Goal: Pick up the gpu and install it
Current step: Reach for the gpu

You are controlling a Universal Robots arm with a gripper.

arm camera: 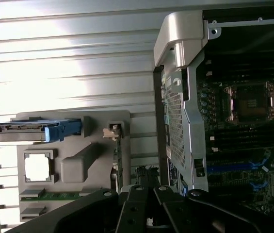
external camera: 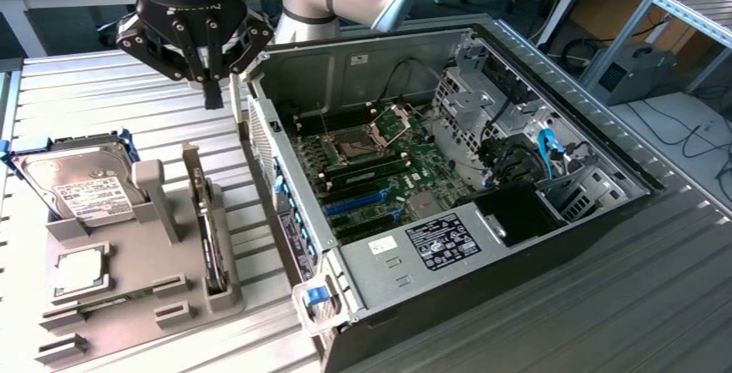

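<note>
The gpu (external camera: 206, 227) stands on its edge in a slot of the grey holder (external camera: 137, 304), its silver bracket at the far end. My gripper (external camera: 212, 94) hangs high above the table beside the gpu, between the holder and the case's rear wall, shut with nothing in it. In the wrist view the gpu (arm camera: 119, 162) appears edge-on as a thin strip in the grey holder (arm camera: 78, 167), just left of my gripper's tip. The open computer case (external camera: 595, 210) lies on its side on the exterior view's right, its motherboard (external camera: 378, 176) exposed.
The holder also carries a silver hard drive (external camera: 81, 189) in a blue frame, a square processor chip (external camera: 81, 272) and a memory stick (arm camera: 54, 195). The case's rear wall (external camera: 269, 159) rises right beside the holder. Ribbed metal tabletop (external camera: 103, 90) surrounds them.
</note>
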